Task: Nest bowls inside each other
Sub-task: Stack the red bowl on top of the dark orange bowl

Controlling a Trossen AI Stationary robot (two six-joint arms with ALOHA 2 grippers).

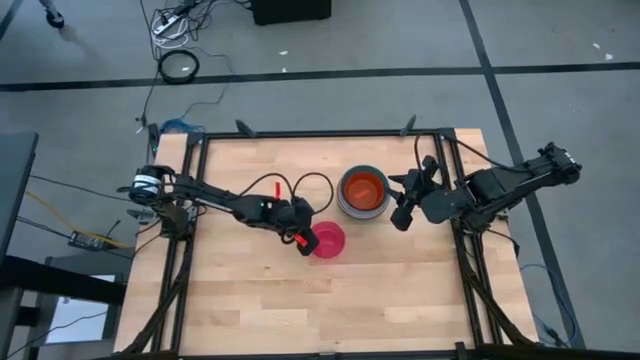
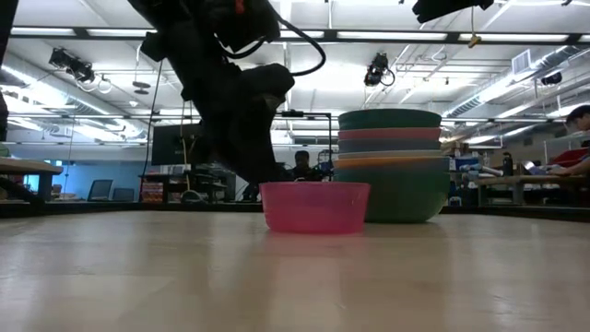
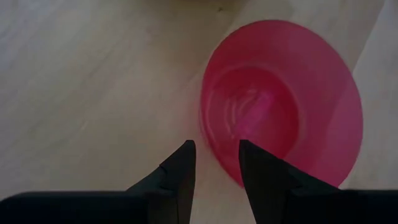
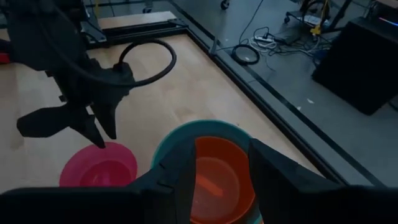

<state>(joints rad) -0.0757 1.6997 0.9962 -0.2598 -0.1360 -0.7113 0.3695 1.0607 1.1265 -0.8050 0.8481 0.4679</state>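
The left pincer (image 3: pixel 214 171) is open, with the rim of the pink bowl (image 1: pixel 328 241) between its fingers, near the middle of the desk (image 1: pixel 240 310). If it closes shallow, the rim may slip and the bowl tip. The right pincer (image 1: pixel 401 216), also open, hovers beside the stack (image 1: pixel 362 192), which it could knock.

Dark arms (image 1: pixel 230 203) — looped black cables, red accents.

1. Grey floor (image 1: pixel 560 110) around my wooden table (image 1: pixel 250 300), crossed by dark lines
2. Cables (image 1: pixel 180 20) lie on it
3. Long ceiling lights (image 2: pixel 396 35) glow overhead
4. Desks, possibly with seated people (image 2: pixel 576 138), beyond
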